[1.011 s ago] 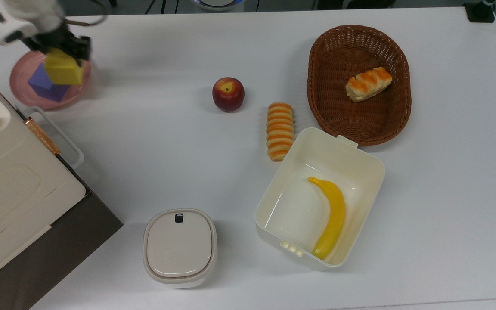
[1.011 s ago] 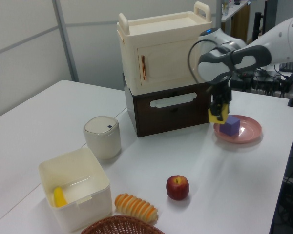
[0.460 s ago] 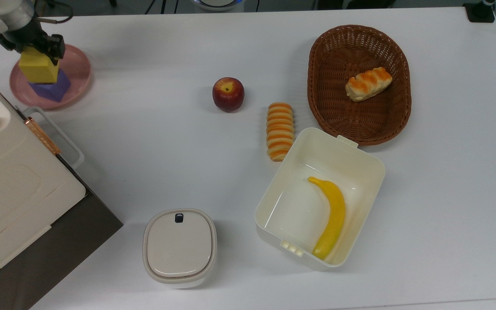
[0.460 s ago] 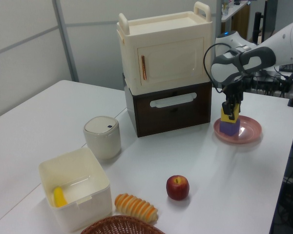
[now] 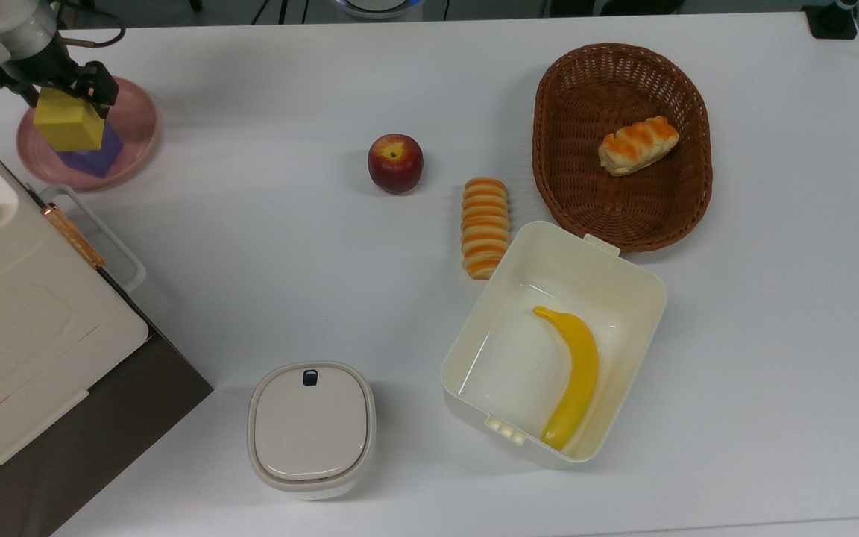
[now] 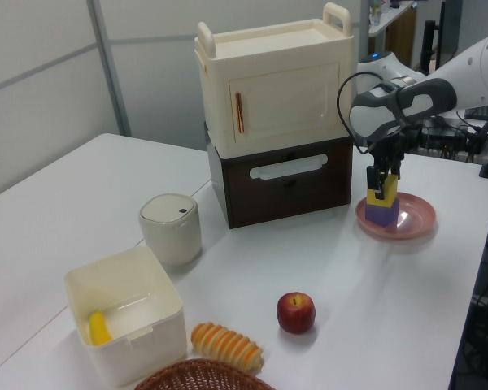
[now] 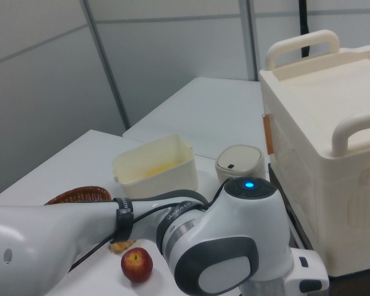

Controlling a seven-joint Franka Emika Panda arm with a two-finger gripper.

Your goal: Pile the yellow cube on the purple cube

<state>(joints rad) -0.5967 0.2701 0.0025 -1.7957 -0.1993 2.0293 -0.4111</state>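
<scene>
The yellow cube [image 5: 68,128] [image 6: 384,194] rests on top of the purple cube [image 5: 98,158] [image 6: 382,214], which sits on a pink plate [image 5: 135,123] [image 6: 415,219] at the top view's upper left. My gripper [image 5: 66,97] [image 6: 383,179] stands straight over the stack. Its dark fingers flank the yellow cube's upper sides and look slightly parted from it, so it is open. Most of the purple cube is hidden under the yellow one in the top view.
A cream cabinet on a brown drawer unit [image 5: 19,321] [image 6: 276,122] stands close beside the plate. On the table are an apple [image 5: 395,162], a striped bread roll [image 5: 485,227], a basket [image 5: 690,186] with a pastry, an open box [image 5: 623,268] holding a banana, and a lidded pot [image 5: 311,428].
My gripper carried the yellow cube from beside the purple cube to directly over it and lowered it on. Since half a second ago the fingers have spread slightly and the cube stays put.
</scene>
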